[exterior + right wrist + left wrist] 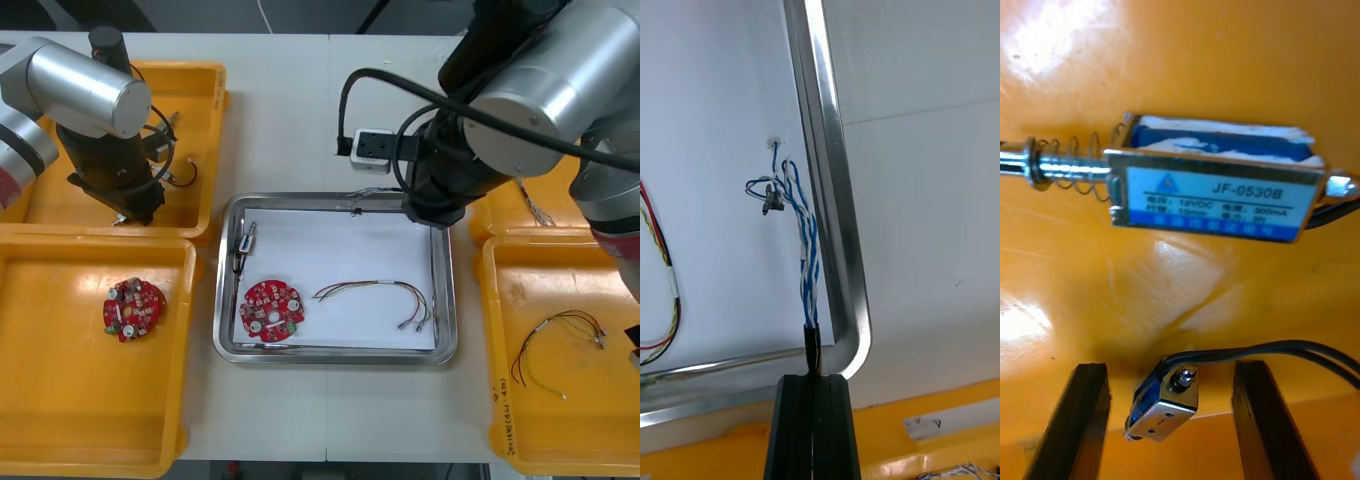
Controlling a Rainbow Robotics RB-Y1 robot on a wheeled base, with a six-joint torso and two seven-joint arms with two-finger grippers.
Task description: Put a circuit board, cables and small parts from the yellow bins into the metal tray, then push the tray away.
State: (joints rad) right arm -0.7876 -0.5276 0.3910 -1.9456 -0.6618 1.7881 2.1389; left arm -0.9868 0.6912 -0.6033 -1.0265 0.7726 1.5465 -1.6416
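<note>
Surface (pixel 300 120): light, plain and matt, reaching from left to right and from far to near.
Seam (pixel 329 80): thin line running near-to-far through the middle of the surface.
Floor (pixel 200 15): dark, past the far edge; a narrow dark strip past the near edge too.
White cord (pixel 264 14): curving over the floor, far middle.
White box (pixel 372 146): small, on the right arm's wrist, above the surface.
Light: overhead, even, with soft shadows.

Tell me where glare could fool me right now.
Left wrist view: white glare patches on the floor of the yellow bin, around the small metal parts. Right wrist view: the rim of the metal tray mirrors light beside the twisted blue and white cable. Front view: that rim reflects patchily.
</note>
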